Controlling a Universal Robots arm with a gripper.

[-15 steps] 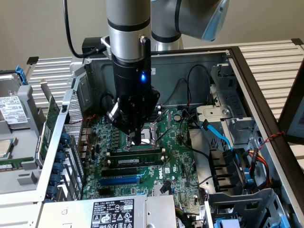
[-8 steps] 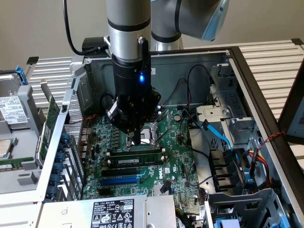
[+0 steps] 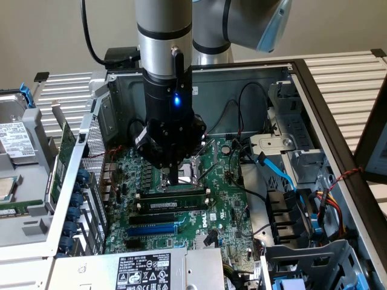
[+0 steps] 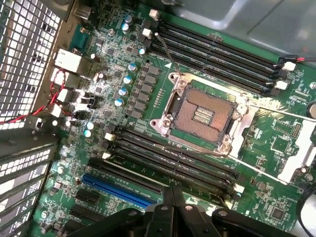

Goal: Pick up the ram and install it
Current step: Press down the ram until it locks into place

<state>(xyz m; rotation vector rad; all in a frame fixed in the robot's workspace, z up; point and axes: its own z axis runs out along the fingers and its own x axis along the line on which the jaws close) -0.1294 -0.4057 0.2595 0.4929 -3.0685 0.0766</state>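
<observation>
One long green ram stick [image 3: 174,206] is sitting in a black memory slot; the fingers [image 3: 174,179] are hovering above it, closed, gripping nothing.

arm: silver-and-black, descends vertically from the top centre of the exterior view | wrist: black, blue light lit | gripper [image 3: 174,179]: centre of frame, pointing straight down, fingers [image 4: 168,197] pressed together, nothing seen between them

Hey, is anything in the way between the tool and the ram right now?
Nothing visible. The shut tool hangs close over the ram, which stands in a black memory slot.
</observation>
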